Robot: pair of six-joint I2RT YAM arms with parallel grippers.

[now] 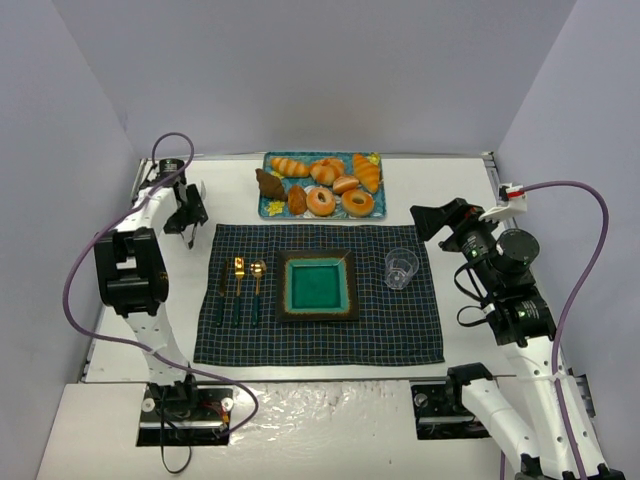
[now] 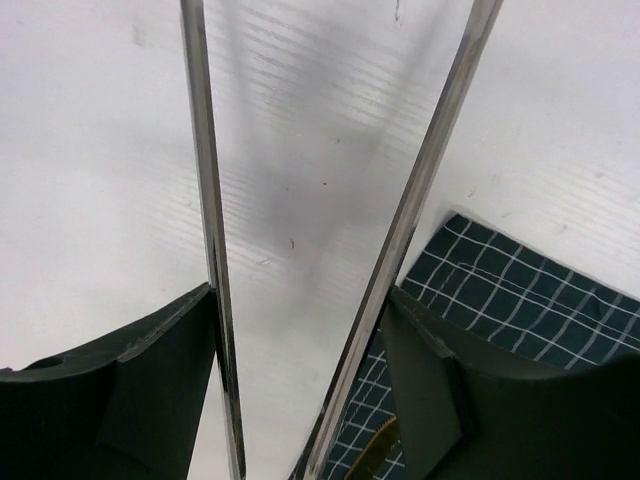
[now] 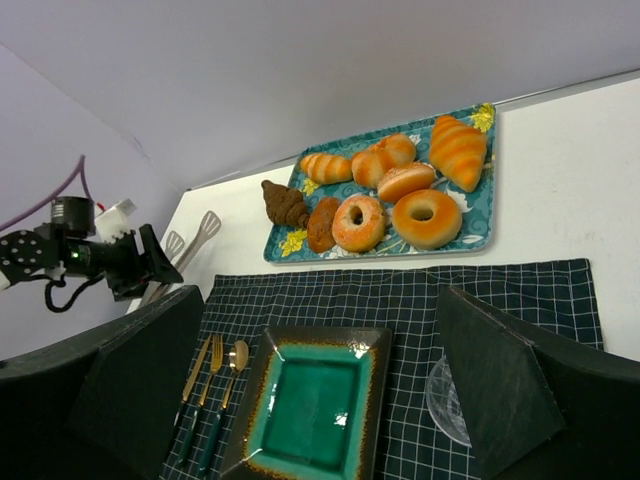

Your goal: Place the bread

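The bread (image 1: 269,184) (image 3: 285,203) is a dark chocolate-brown pastry at the left end of the blue patterned tray (image 1: 268,210) (image 3: 482,222), beside a smaller reddish-brown roll (image 1: 297,198). My left gripper (image 1: 187,226) (image 2: 300,295) hangs over the white table to the left of the tray, shut on metal tongs (image 2: 205,200) (image 3: 200,232). The tong arms press against its fingers, and nothing lies between the tong arms. My right gripper (image 1: 425,218) (image 3: 320,295) stands open and empty at the right, facing the green plate (image 1: 317,285) (image 3: 310,405).
Golden croissants, rolls and two doughnuts (image 1: 340,200) fill the rest of the tray. A dark checked placemat (image 1: 320,340) carries the plate, a gold knife, fork and spoon (image 1: 239,290) on the left, and a clear glass (image 1: 401,268) on the right. Walls enclose the table.
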